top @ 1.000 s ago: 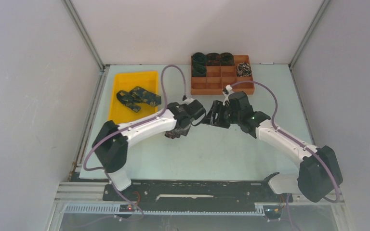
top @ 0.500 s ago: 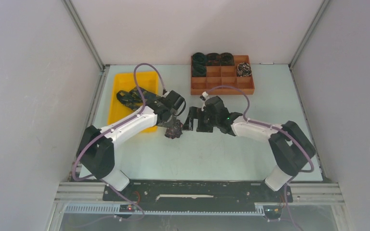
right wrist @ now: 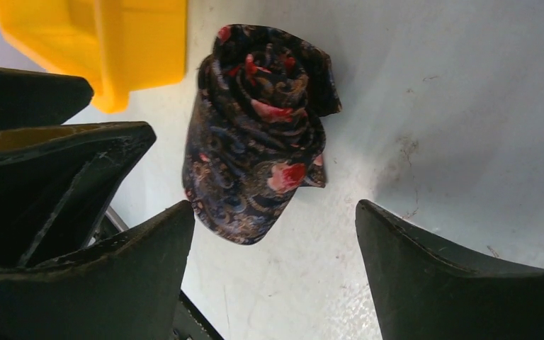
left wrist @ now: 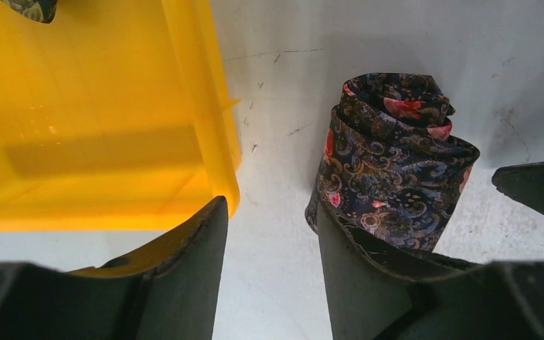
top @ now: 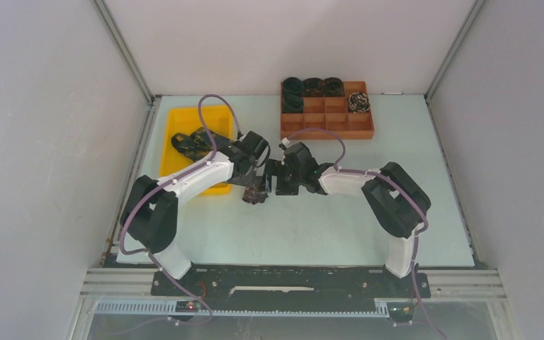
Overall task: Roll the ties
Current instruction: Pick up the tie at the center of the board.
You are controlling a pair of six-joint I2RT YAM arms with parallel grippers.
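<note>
Both arms have moved left since a second ago, the right one, folding its elbow, onto the rolled tie.
We see a dark paisley fabric necktie, black with red flowers and tan scrolls, loosely coiled on the pale table, just beside the yellow plastic tray corner. Our right gripper stands wide, the coil ahead of its fingers, unclamped. Our left gripper is parted on bare table, the coil at one fingertip. Bare surface lies nearer us and rightward; the orange compartment box sits well apart.
</note>
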